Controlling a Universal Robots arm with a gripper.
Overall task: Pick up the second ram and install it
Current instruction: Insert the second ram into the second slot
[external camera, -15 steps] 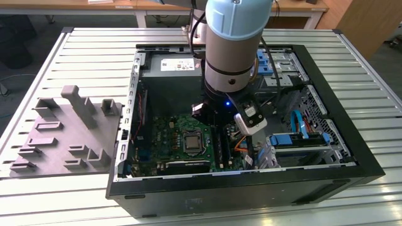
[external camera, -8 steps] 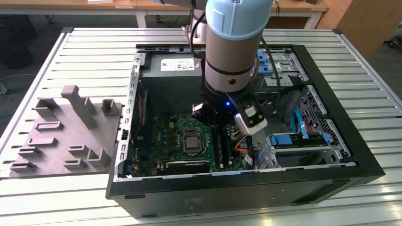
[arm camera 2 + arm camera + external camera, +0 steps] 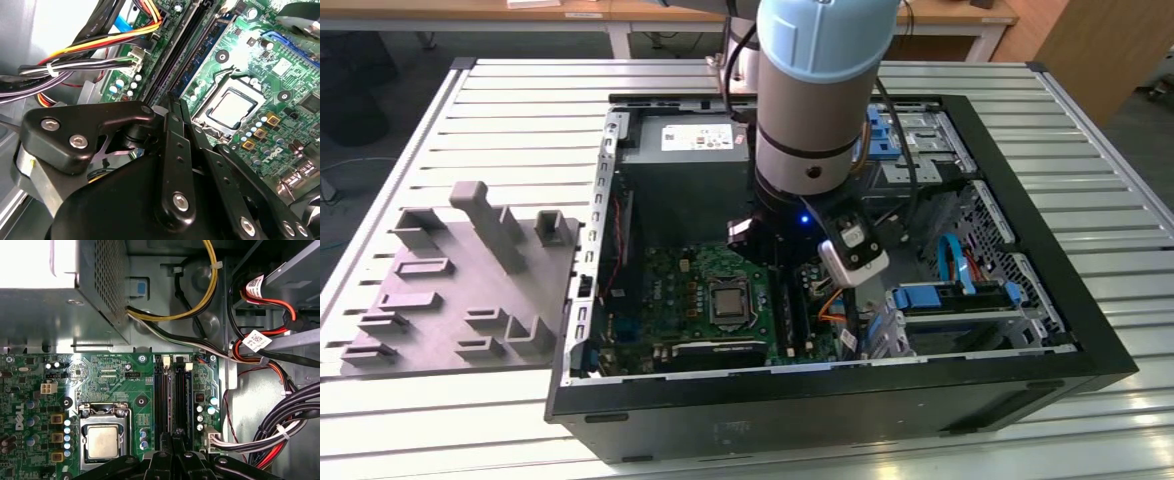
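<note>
The tool (image 3: 172, 440) is down over the memory slots (image 3: 171, 400) inside the computer case (image 3: 1014, 400); its fingers look closed together, though whether they grip the second ram I cannot tell. Seating seems underway.

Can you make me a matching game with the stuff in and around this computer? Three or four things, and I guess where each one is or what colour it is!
1. grey tray
2. processor chip
3. yellow cable
4. robot's hand

A. curves beside the metal power box
B. over the black memory slots
C. on the table outside the case
D. silver square on the green board

Pairs: 1-C, 2-D, 3-A, 4-B
</note>
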